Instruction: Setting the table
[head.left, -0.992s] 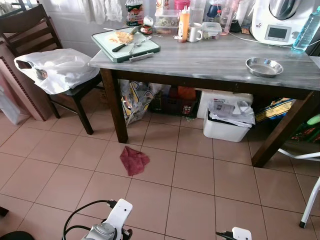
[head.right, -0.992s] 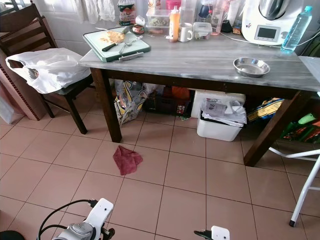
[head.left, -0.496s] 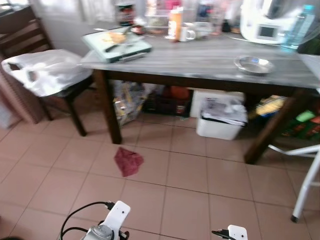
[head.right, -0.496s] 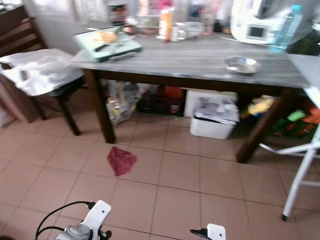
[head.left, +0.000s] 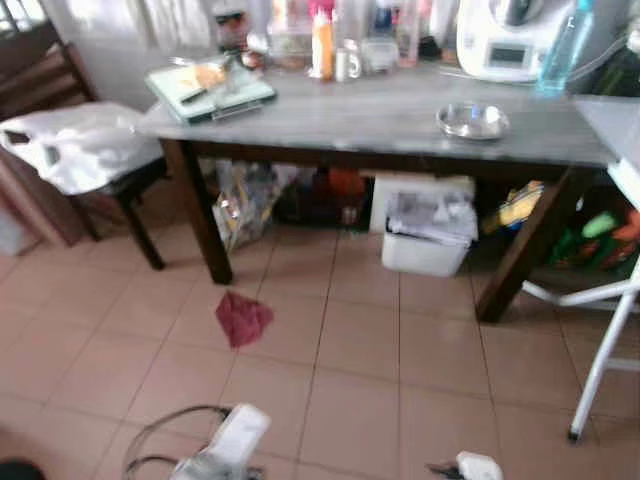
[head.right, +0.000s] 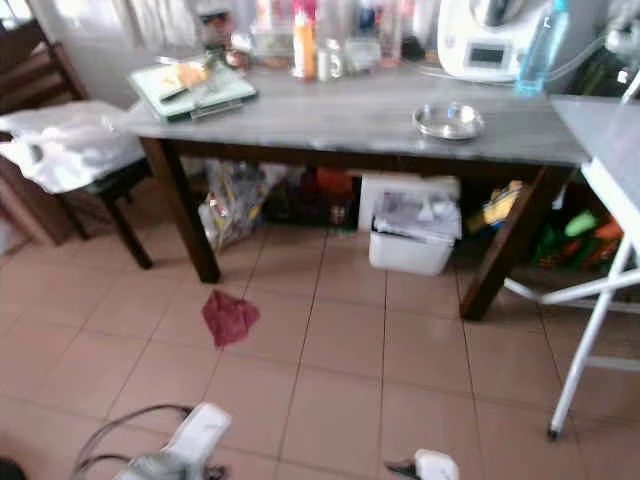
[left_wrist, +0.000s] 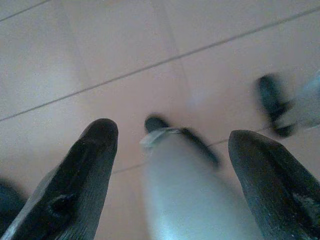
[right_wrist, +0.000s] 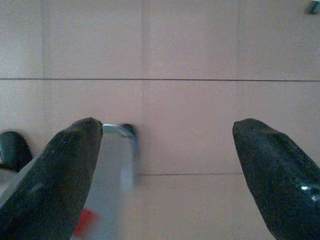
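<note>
While both hands hang apart, the table (head.left: 400, 125) runs left-right.

Head cameras look down and forward; wrist cameras face the floor.
I see both eyes sharing the grey-topped wooden table (head.left: 400, 125); wrists hang over the pinkish tiled floor (right_wrist: 190, 60).

I am seeing a grey marble-look table on dark wooden legs (head.left: 400, 120) carrying a round steel dish (head.left: 472, 120), a pale green cutting board (head.left: 208, 90) and a white kitchen appliance (head.left: 505, 40). A crumpled red cloth (head.left: 242, 318) is lying on the pinkish tiled floor (head.left: 390, 370).
</note>
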